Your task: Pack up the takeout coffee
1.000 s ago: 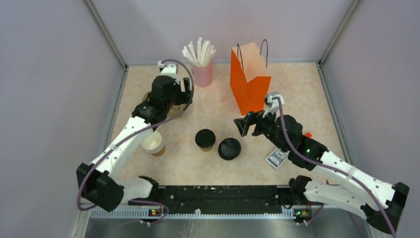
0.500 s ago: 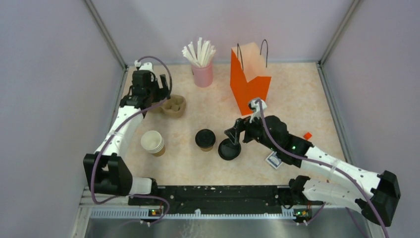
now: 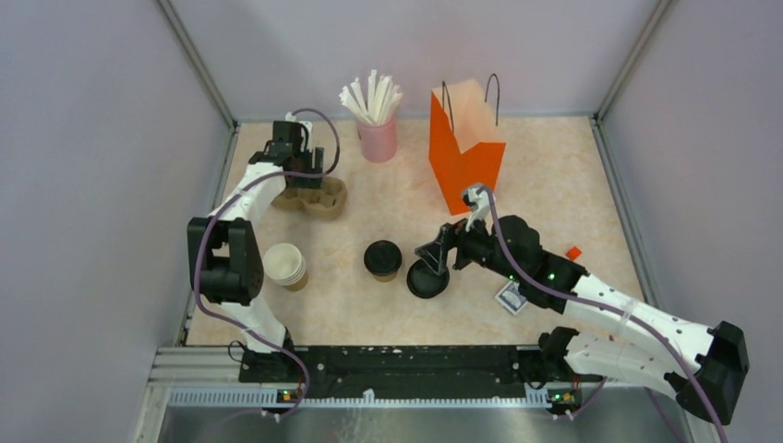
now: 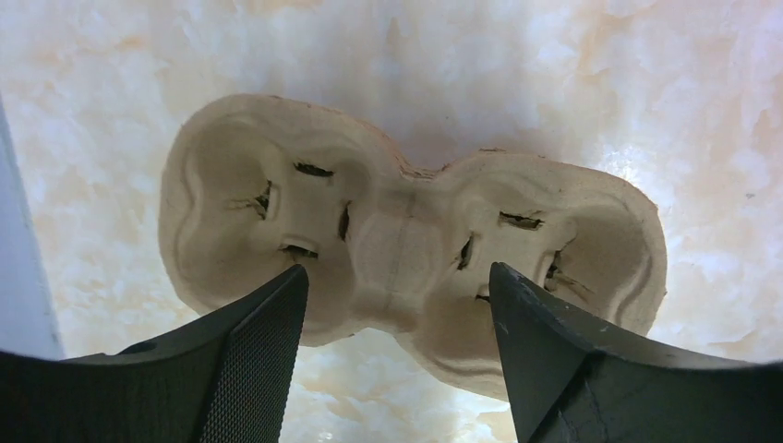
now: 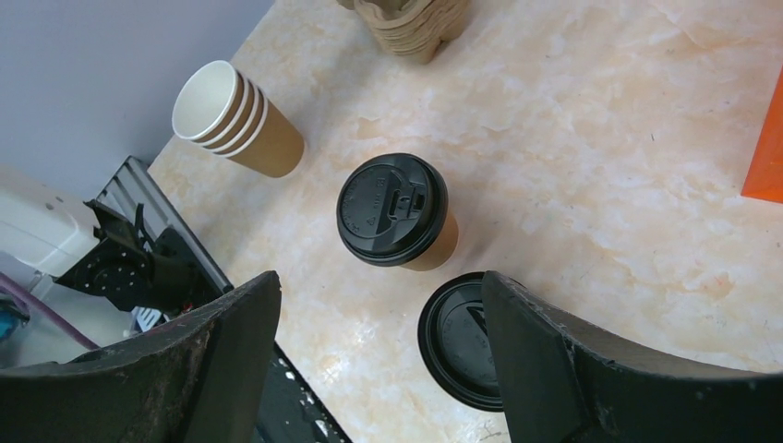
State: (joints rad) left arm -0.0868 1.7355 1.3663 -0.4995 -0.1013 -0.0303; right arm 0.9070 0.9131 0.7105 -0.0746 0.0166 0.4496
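Observation:
The takeout coffee, a short brown cup with a black sip lid, stands mid-table; it also shows in the right wrist view. The orange bag stands upright at the back. My right gripper is open and empty, hovering just right of the coffee, above a loose flat black lid; in the right wrist view the gripper has that lid partly behind its right finger. My left gripper is open and empty above a pulp cup carrier at the back left.
A stack of lidless brown cups lies left of the coffee. A pink holder of white straws stands beside the bag. A small printed packet and a red bit lie on the right. Walls enclose the table.
My right gripper has shifted a little closer to the coffee, over the loose lid. My left arm swung out to the left wall, then came back over the carrier.

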